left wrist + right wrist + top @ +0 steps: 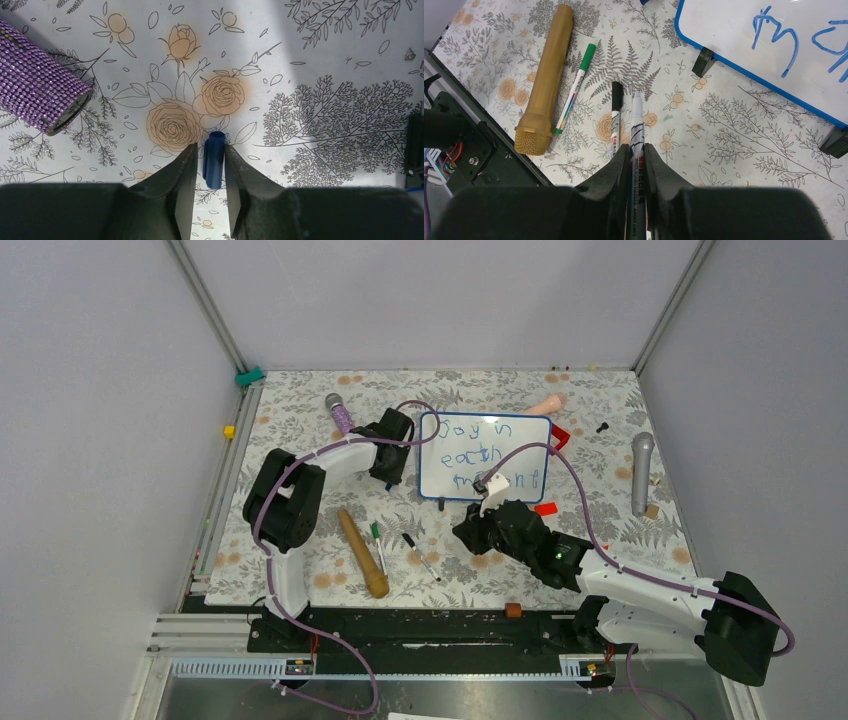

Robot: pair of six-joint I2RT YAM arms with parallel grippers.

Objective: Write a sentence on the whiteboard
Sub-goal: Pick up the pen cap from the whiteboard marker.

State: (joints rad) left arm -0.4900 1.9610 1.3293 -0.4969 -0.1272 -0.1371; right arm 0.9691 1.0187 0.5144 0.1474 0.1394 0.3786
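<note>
straddling the blue marker cap (214,167) on the floral cloth (325,60), the left gripper (211,148) shows narrow jaws, grip uncertain, likely for recapping; mid-table lies the whiteboard (432,483), its sentence (478,454) apparently complete; the right gripper (634,150) clamps the uncapped marker (636,122).
</note>
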